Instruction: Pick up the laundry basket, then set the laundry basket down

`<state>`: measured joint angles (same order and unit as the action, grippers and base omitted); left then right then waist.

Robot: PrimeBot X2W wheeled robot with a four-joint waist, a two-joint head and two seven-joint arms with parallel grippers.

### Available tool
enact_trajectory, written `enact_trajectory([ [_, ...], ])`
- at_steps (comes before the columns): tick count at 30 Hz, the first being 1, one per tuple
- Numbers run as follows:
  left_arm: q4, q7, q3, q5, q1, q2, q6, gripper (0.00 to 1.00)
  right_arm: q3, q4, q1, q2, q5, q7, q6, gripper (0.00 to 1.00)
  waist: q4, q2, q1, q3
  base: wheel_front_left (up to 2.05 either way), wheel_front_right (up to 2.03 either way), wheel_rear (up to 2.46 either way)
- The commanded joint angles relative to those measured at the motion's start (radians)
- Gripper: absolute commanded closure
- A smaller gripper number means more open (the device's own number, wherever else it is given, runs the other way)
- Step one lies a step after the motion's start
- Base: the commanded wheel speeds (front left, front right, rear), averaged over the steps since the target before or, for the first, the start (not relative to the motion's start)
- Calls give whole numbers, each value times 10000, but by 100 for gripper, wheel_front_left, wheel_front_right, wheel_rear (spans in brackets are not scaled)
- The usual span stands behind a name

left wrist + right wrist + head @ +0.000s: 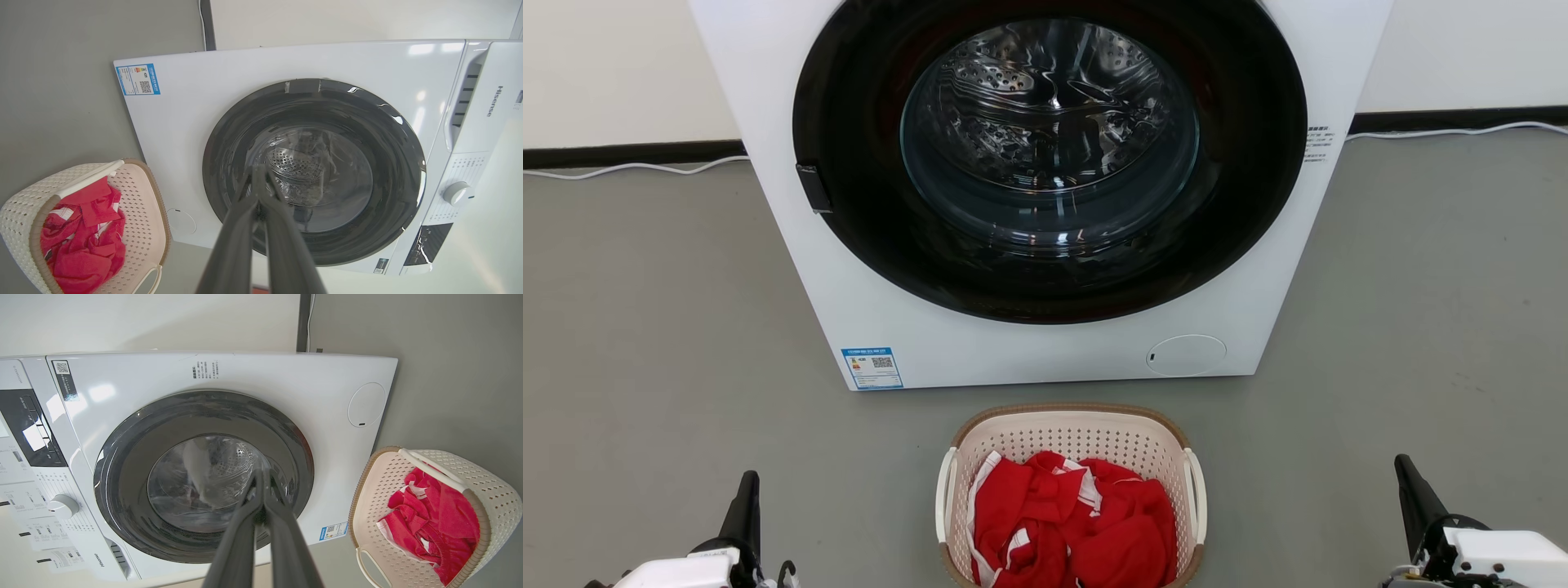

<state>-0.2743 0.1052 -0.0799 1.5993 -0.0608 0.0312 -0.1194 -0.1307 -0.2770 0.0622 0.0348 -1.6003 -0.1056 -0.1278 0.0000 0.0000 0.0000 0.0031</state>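
head view: the cream-white perforated plastic laundry basket [1078,437] sits between left gripper [749,490] and right gripper [1409,482], both pressed together; an uneven lift could tip it

The laundry basket [1078,433] is sitting on the floor [645,327] before the washing machine [874,327].
Clothing [1078,523] is lying in it, the left gripper [747,490] hovering to its left, the right gripper [1409,482] to its right; a cable [629,169] is running along the floor's far edge.

Cream laundry basket [1086,441], brown rim [1062,407], red cloth [1086,523], white washing machine [980,351]
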Motion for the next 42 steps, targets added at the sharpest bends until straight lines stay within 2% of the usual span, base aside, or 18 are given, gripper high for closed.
enact_trajectory([
  [1,288,81,-340,93,-473,191,-113,100,173,322,457,154,-87,-74,-29,100,0,0,0,-1,0,0,0],
  [42,290,80,-339,94,-472,191,-113,100,173,322,457,154,-87,-73,-29,100,0,0,0,-1,0,0,0],
])
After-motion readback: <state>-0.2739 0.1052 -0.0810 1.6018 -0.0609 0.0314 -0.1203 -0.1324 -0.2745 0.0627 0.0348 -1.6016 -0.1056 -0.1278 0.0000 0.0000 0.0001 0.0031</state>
